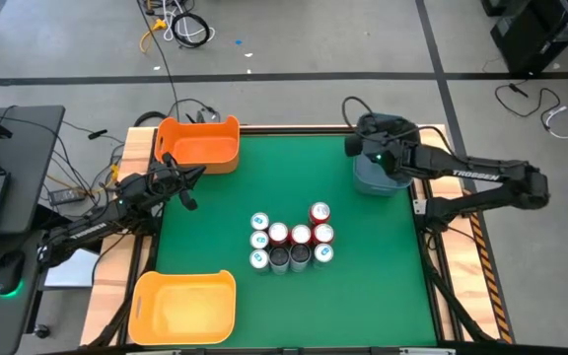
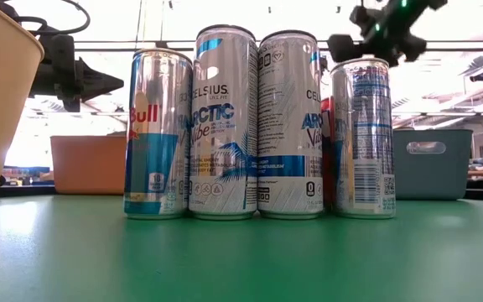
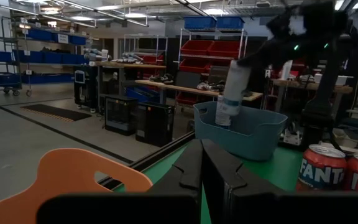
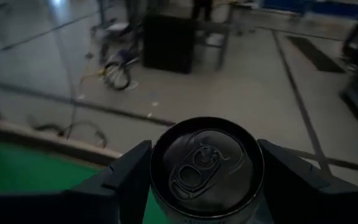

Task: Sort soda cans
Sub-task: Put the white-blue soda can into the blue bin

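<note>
The right gripper [image 4: 207,174] pinches a white can [image 3: 230,93] and holds it over the blue bin [image 3: 247,134], at the upper right of the high view. The left gripper [image 1: 187,189] is pressed together, empty, beside the orange bin [image 1: 205,143]. The other cans [image 1: 292,237] stand in the middle of the green table [image 1: 383,286].

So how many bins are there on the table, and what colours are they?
orange bin: 1
yellow bin: 1
blue bin: 1
Total: 3 bins
</note>
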Controlling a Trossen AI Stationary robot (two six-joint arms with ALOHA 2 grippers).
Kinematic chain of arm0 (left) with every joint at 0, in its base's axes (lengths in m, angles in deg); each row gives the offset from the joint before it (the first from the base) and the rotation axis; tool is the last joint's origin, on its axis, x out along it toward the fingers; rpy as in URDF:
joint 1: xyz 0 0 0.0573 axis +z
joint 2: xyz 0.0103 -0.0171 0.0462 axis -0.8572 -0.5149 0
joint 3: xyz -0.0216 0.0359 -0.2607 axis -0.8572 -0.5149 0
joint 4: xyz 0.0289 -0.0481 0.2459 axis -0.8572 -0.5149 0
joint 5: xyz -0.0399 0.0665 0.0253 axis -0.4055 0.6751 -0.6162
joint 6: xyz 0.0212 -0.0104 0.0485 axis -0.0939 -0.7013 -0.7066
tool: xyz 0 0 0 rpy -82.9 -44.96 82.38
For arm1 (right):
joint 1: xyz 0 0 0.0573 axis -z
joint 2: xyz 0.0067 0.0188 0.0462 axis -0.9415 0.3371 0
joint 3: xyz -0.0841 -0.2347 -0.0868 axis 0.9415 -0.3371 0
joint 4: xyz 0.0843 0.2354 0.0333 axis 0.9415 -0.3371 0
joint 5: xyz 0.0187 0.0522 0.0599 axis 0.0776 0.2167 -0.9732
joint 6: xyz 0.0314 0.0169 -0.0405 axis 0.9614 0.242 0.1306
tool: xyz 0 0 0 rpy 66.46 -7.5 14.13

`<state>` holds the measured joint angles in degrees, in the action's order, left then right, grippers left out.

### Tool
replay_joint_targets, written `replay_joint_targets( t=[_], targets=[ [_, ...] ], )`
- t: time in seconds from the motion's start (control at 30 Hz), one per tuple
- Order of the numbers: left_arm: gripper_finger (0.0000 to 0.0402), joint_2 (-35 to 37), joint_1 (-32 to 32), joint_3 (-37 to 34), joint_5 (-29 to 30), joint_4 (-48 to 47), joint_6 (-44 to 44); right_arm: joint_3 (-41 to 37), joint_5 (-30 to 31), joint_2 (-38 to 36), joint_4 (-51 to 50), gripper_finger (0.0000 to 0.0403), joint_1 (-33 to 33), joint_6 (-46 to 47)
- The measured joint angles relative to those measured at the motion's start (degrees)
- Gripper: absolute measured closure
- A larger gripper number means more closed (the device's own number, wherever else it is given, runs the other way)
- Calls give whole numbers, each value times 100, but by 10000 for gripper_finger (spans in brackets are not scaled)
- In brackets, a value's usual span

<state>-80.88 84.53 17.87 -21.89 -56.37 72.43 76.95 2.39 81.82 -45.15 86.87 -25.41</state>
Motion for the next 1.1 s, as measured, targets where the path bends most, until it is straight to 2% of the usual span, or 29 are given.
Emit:
replay_joint_targets(
  t=[0.23, 0.33, 0.8, 1.1],
  targets=[
    [391, 0, -1, 1, 2, 1, 0, -1282, 100, 55, 2066, 158, 541, 78],
    [391, 0, -2, 0, 0, 0, 0, -1585, 143, 185, 2529, 158, 701, 81],
    [391, 0, -2, 0, 0, 2, 0, -1787, 87, 1027, 2790, 158, 1253, 662],
    [391, 1, 0, 2, 1, 1, 0, -1763, 123, 1433, 3171, 153, 1472, 684]
  ],
)
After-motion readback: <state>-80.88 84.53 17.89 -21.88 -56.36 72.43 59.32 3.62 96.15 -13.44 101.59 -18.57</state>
